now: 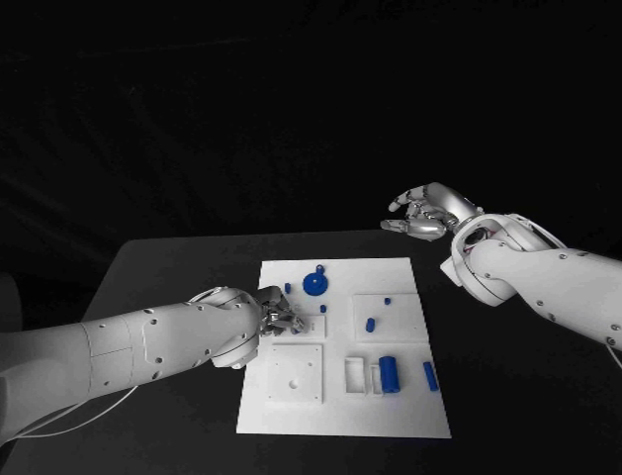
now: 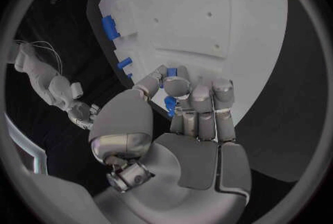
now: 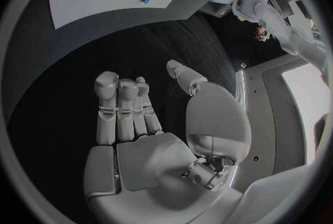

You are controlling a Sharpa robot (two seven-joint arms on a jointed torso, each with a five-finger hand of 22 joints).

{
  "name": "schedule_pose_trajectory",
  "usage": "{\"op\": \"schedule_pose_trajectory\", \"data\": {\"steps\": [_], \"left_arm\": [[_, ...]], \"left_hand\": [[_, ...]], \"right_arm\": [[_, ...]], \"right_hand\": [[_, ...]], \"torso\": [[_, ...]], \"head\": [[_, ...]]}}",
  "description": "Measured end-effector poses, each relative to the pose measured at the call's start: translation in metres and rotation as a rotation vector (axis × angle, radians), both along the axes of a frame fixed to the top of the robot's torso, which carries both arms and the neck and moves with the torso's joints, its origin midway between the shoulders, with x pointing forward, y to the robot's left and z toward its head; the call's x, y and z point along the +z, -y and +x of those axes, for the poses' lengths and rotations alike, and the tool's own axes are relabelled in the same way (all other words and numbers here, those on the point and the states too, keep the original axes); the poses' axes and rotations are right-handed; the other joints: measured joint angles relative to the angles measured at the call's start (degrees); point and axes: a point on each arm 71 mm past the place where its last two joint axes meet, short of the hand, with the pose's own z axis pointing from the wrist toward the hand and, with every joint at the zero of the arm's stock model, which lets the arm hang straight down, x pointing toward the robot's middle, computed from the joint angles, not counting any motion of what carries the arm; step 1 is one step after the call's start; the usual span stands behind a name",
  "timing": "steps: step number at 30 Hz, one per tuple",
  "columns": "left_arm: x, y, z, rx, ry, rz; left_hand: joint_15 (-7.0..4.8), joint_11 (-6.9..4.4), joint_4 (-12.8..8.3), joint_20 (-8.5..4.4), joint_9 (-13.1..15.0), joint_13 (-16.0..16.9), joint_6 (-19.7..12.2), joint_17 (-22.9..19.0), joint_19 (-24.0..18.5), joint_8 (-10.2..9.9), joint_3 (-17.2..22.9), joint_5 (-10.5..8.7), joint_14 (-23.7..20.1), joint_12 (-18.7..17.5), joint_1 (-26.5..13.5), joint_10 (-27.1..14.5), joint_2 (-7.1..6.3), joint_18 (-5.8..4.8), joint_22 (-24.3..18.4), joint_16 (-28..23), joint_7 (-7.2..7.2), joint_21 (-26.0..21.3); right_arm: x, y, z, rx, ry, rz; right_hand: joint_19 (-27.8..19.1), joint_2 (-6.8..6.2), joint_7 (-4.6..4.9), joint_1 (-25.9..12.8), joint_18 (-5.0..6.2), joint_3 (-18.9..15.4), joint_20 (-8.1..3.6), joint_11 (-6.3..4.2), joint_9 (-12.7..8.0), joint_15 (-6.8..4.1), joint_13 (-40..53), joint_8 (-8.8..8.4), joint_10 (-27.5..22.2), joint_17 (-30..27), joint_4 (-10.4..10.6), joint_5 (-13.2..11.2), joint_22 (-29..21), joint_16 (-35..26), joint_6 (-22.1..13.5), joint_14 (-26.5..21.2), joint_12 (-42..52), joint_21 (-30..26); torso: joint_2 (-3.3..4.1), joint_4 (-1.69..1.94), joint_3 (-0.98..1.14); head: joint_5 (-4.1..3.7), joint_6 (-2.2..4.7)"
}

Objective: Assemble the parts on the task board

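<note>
Parts are lying mostly loose on the white board [image 1: 342, 411], so I am judging the assembly as barely begun. Nearest me, a blue cylinder [image 1: 388, 373] is sitting beside a white frame, with a thin blue bar [image 1: 430, 376] just right of it. My left hand [image 1: 278, 317] is working at the board's left edge; in its wrist view the fingers [image 2: 176, 87] are curling round a small blue piece [image 2: 170, 104], pinching it over the board. Further up, a short blue peg [image 1: 371, 323] is lying loose, and beyond it a round blue knob [image 1: 315, 283] is standing on the board. My right hand [image 1: 427, 213] is hovering past the far right corner, fingers loosely curled and holding nothing. Most pieces are still waiting for placement. The counter [image 1: 168, 272] is showing black and matte, and the room behind is staying dark, draped in black cloth.
</note>
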Motion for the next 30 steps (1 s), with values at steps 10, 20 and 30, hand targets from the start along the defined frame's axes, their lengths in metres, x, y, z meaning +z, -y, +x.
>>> {"op": "schedule_pose_trajectory", "data": {"steps": [10,20,30], "left_arm": [[-0.0004,-0.0005,-0.0002,0.009,-0.010,-0.013],[-0.0011,-0.0008,-0.0007,0.019,-0.025,-0.032],[-0.0024,-0.0064,-0.0045,0.027,-0.048,-0.060]], "left_hand": [[-0.08,0.00,0.2,0.00,0.0,-0.2,0.0,-0.3,0.0,-0.3,0.2,-0.12,0.1,0.0,-0.2,0.0,1.32,0.00,0.1,0.0,-0.01,0.0],[-0.28,0.19,0.2,0.00,0.4,-0.4,0.0,-0.6,0.0,-0.8,0.1,-0.45,-0.1,-0.6,0.0,-0.2,1.88,0.00,0.1,-0.3,-0.01,0.0],[-0.32,0.70,0.2,-0.01,0.2,-0.6,0.0,-0.8,-0.4,-1.6,0.1,0.00,-0.2,-0.9,-0.6,-1.0,2.46,-0.01,0.1,-0.7,-0.01,-0.3]], "right_arm": [[-0.0003,0.0007,0.0005,-0.001,-0.003,-0.001],[-0.0011,0.0000,0.0015,-0.001,-0.009,-0.003],[-0.0026,0.0013,0.0021,-0.002,-0.018,-0.004]], "right_hand": [[0.0,0.00,0.12,0.0,0.01,-0.2,0.00,0.00,0.0,0.00,-0.1,0.00,0.0,0.0,0.2,0.0,0.0,0.0,0.1,0.0,0.2,-0.2],[0.1,0.00,0.12,0.0,0.00,-0.3,0.09,0.05,0.0,0.00,-0.2,0.00,0.0,0.0,0.3,0.0,0.0,0.0,0.1,0.0,0.2,-0.2],[0.1,0.00,0.12,0.0,0.00,-0.3,0.09,0.21,-0.1,0.00,-0.3,0.00,-0.2,0.0,0.3,0.0,0.1,0.0,0.1,0.0,0.2,-0.2]], "torso": [[-0.01,-0.04,0.01],[-0.03,0.02,0.03],[-0.05,0.08,0.03]], "head": [[-0.16,0.00],[-0.29,-0.02],[-0.35,0.03]]}}
